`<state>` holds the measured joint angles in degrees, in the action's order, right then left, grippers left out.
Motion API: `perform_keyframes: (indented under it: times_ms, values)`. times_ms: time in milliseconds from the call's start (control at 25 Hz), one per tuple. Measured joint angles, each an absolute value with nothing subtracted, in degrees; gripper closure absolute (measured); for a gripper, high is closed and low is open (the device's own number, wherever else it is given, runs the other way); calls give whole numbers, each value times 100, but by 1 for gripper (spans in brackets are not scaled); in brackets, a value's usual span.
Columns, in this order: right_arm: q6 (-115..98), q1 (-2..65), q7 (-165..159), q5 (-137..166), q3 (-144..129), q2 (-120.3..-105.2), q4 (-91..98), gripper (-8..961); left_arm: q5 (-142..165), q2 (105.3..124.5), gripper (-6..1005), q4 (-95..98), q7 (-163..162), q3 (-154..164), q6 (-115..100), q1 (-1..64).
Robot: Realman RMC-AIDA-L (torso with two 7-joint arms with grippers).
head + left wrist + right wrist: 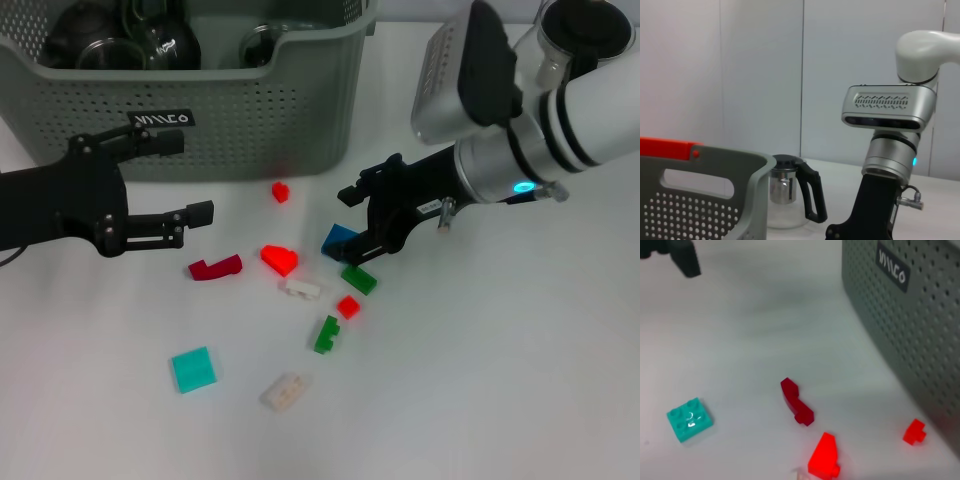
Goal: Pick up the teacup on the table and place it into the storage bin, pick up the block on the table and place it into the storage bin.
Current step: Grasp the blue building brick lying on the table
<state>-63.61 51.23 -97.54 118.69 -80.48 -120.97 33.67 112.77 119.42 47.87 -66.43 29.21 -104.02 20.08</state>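
Right gripper (pixel 352 222), jaws open beside small blue plastic block (pixel 338 240): grip, lift straight, clear grey-green perforated plastic storage bin (pixel 250 110) rim, drop inside. Left gripper (pixel 178 183) spread apart, idle near bin's front wall.

Bin (pixel 250 120): matt perforated plastic. Blocks (pixel 279 259): glossy plastic. Table (pixel 480 380): smooth, matt. Teapot (pixel 790 195): glass, metal, black plastic handle.

White table (pixel 520 400): storage bin (pixel 250 130), scattered blocks (pixel 279 260), glass pot (pixel 790 197)
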Motion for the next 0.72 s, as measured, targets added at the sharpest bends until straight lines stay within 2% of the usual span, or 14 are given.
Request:
perform_keyframes:
  times_ms: [720]
  values:
    - [-5440, 5126, -9750, 11379, -9257, -12105, 3334, 156, 11392, 11938, 123, 4348, -6396, 2952, -10294, 2116]
